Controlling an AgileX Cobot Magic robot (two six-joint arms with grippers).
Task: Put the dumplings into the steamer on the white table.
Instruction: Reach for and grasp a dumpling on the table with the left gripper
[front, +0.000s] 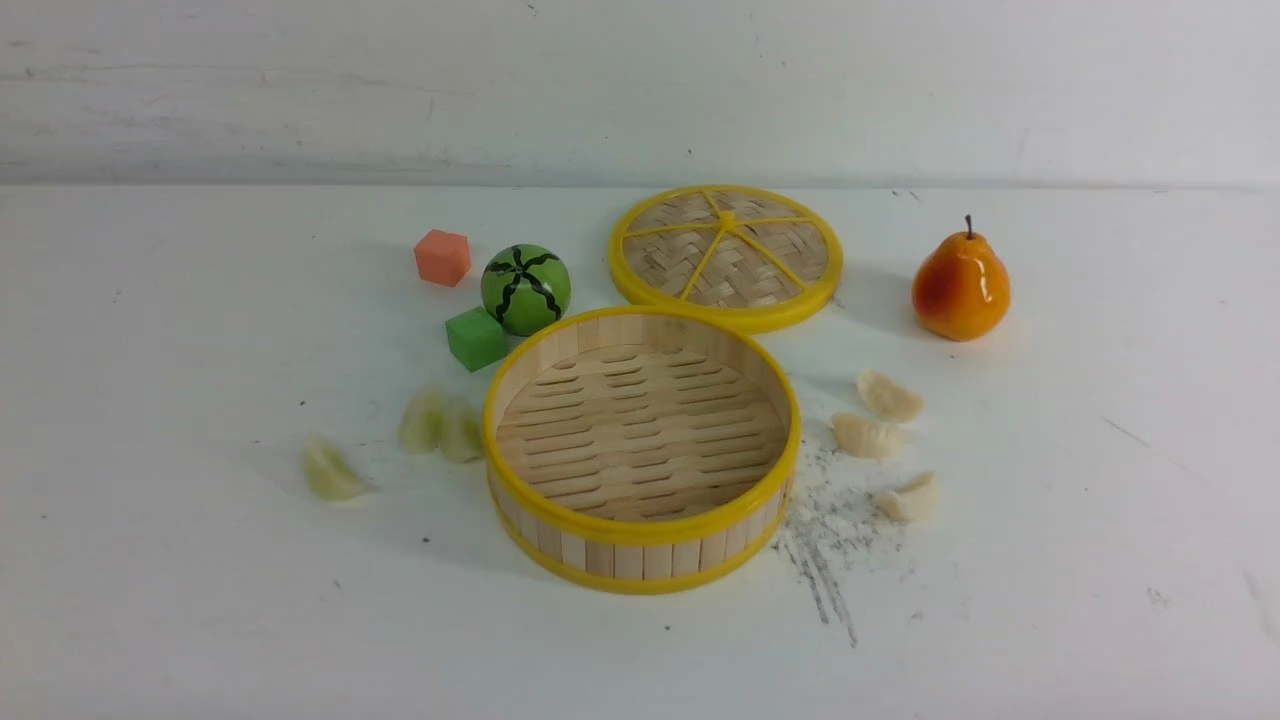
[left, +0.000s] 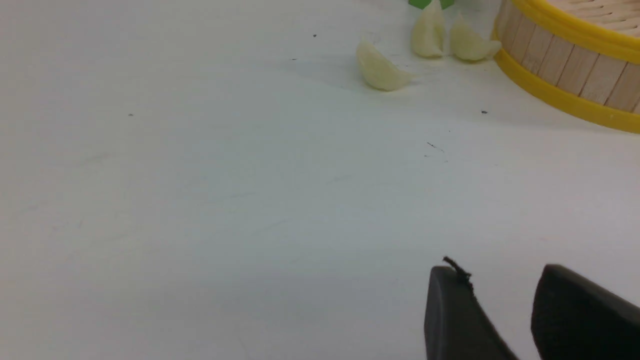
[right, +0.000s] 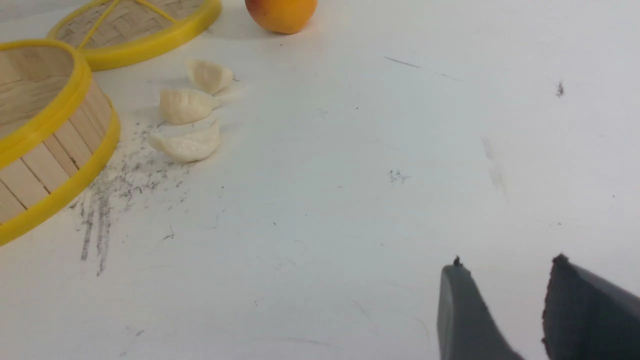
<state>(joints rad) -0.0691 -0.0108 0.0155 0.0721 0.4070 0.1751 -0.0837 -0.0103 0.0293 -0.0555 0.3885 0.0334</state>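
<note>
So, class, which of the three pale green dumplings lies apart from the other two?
The leftmost green dumpling, lying alone farthest from the steamer; the other two sit together right beside the steamer's wall.

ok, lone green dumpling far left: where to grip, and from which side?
Probably the plump middle of the lone green dumpling, jaws across its thin width. Come straight down with the left gripper: it lies low on the table, its tips taper, and it sits apart from the other two green dumplings, so both sides are free.
</note>
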